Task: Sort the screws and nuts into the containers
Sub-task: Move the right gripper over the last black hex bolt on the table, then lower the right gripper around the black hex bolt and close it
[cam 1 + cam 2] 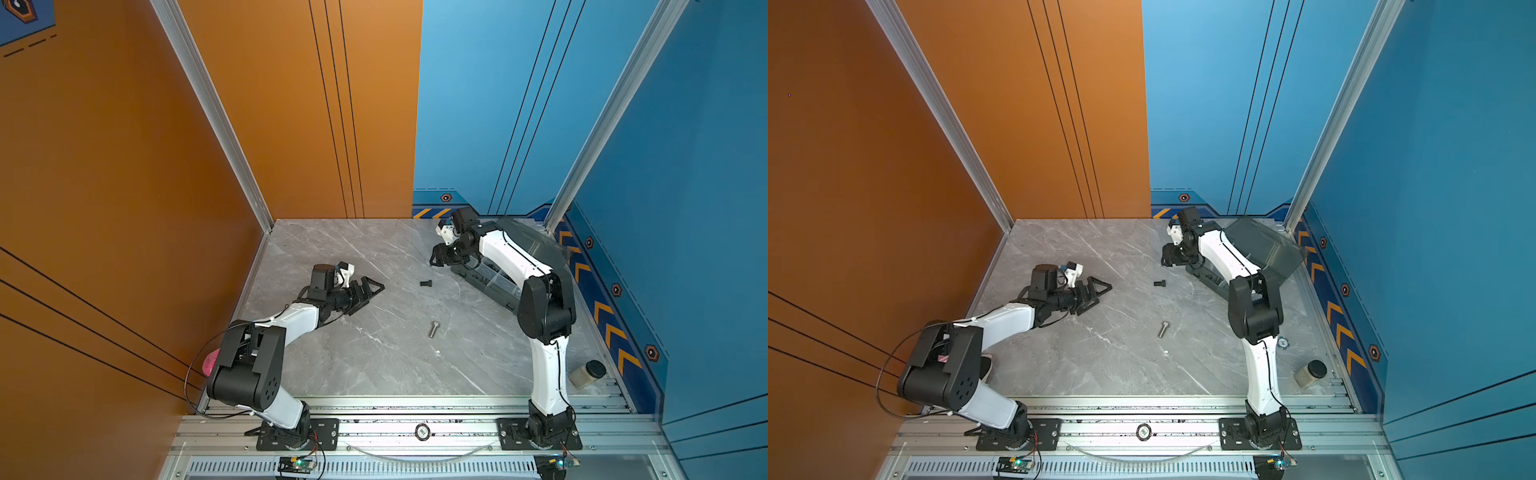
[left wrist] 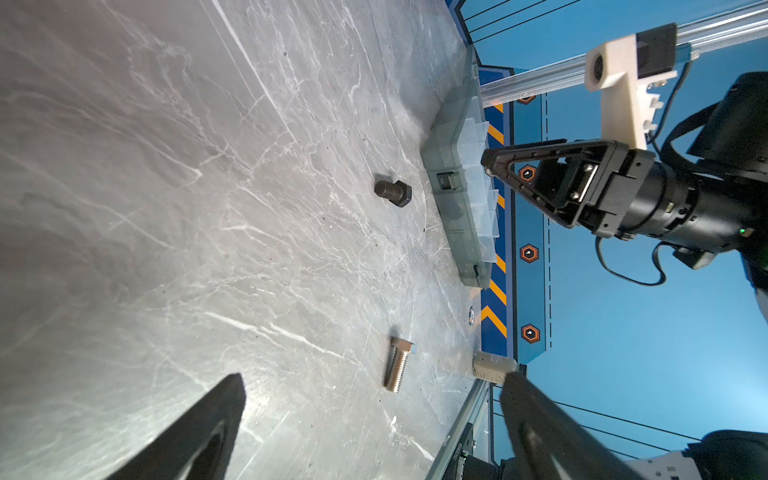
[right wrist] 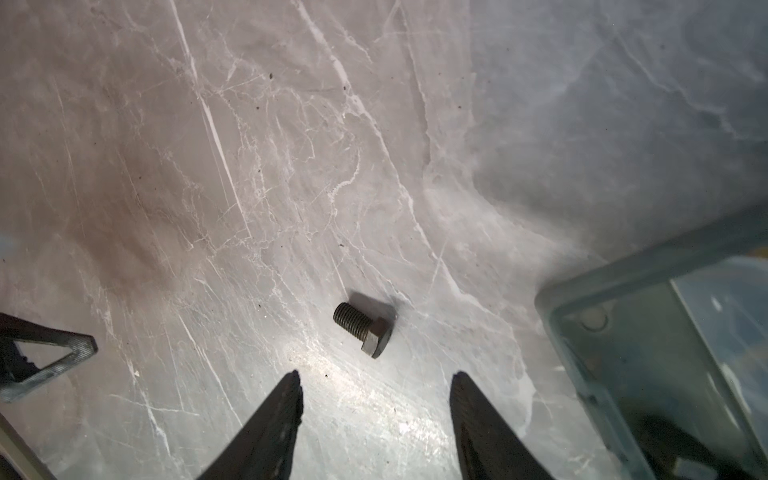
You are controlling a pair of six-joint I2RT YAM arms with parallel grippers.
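Note:
A short black screw (image 1: pixel 425 284) (image 1: pixel 1159 283) lies on the marble table, left of the smoky-grey organiser box (image 1: pixel 490 286) (image 1: pixel 1210 280) whose lid (image 1: pixel 528 243) stands raised. A longer silver screw (image 1: pixel 434 329) (image 1: pixel 1163 329) lies nearer the front. My right gripper (image 1: pixel 436 259) (image 3: pixel 376 374) hovers by the box's far left corner, open and empty, with the black screw (image 3: pixel 362 328) just beyond its tips. My left gripper (image 1: pixel 368 291) (image 2: pixel 372 376) hovers at mid-left, open and empty, facing both screws (image 2: pixel 392 192) (image 2: pixel 398 365). Nuts are out of view; the containers' contents are too dark to tell.
A small pale jar with a black cap (image 1: pixel 586 374) (image 1: pixel 1310 374) lies at the front right corner. Aluminium rails (image 1: pixel 415 405) run along the table's front edge, with orange and blue walls close on either side. A pink object (image 1: pixel 210 361) sits behind the left arm.

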